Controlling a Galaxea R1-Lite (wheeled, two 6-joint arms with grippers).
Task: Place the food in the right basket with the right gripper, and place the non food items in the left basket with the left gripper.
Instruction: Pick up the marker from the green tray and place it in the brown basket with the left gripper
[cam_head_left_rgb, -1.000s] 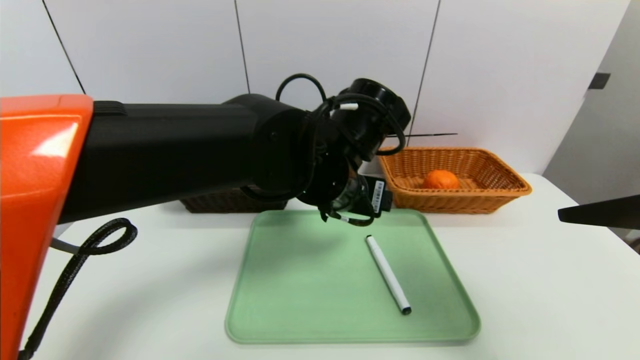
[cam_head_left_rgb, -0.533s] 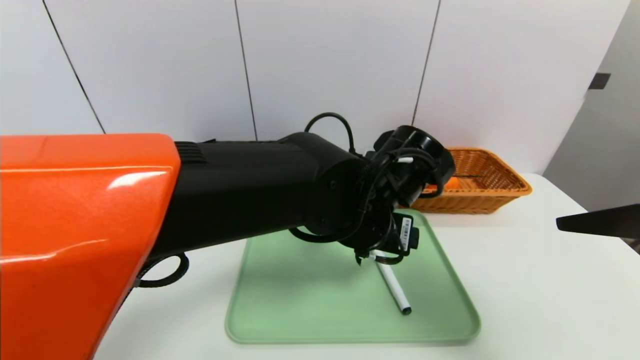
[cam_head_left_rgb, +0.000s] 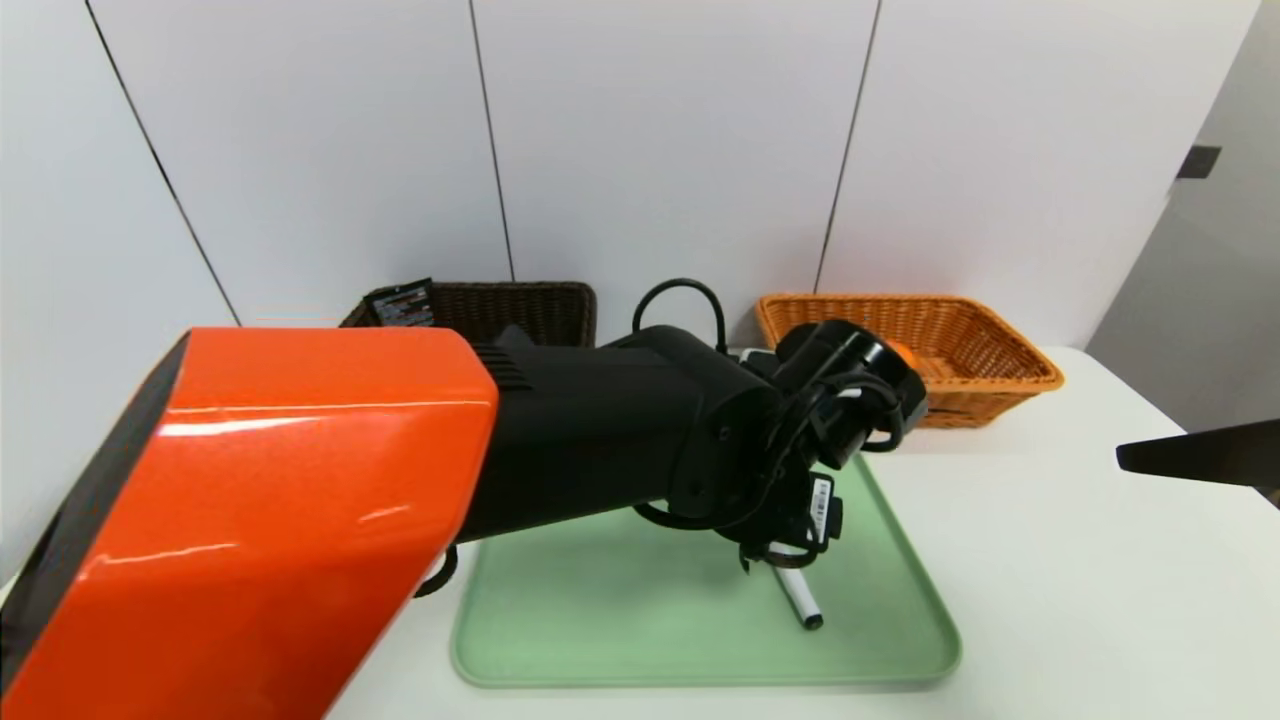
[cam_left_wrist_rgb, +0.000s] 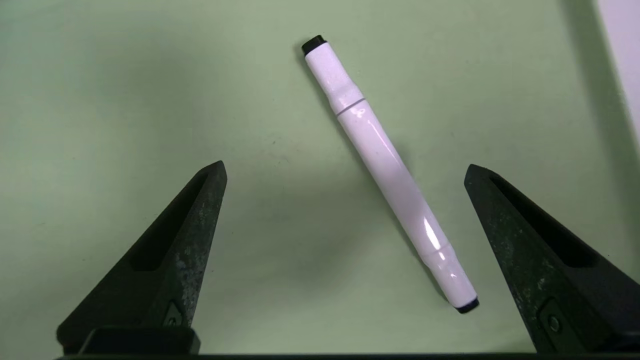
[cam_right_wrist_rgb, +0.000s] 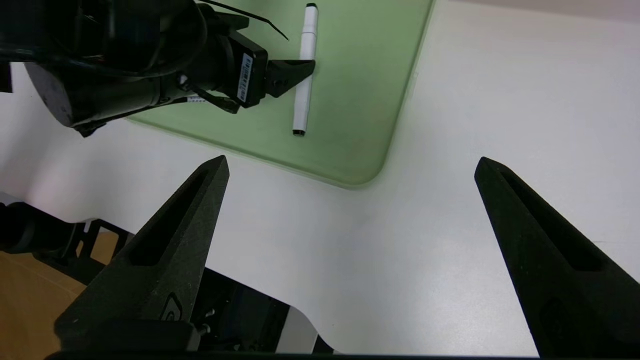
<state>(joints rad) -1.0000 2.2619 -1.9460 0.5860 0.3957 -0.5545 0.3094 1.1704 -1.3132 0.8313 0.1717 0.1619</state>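
Observation:
A slim white pen (cam_left_wrist_rgb: 385, 165) with black tips lies on the green tray (cam_left_wrist_rgb: 125, 100). My left gripper (cam_left_wrist_rgb: 345, 170) hangs open just above it, one jaw on each side, touching nothing. In the head view the left wrist hides all but the pen's near end (cam_head_left_rgb: 800, 603). The orange fruit (cam_head_left_rgb: 903, 352) peeks out inside the orange-tan right basket (cam_head_left_rgb: 990, 360). A black packet (cam_head_left_rgb: 400, 303) leans in the dark brown left basket (cam_head_left_rgb: 520, 305). My right gripper (cam_right_wrist_rgb: 350, 165) stands open and empty over the white table (cam_right_wrist_rgb: 450, 225), right of the tray.
My left arm's orange shell (cam_head_left_rgb: 250, 500) fills the lower left of the head view and the black forearm hides the tray's back left part. Both baskets stand against the white back wall. The table's front edge (cam_right_wrist_rgb: 240, 280) lies under the right gripper.
My left arm has swung from the back of the tray, near the left basket, forward and to the right, down over the pen. The right gripper has stayed put.

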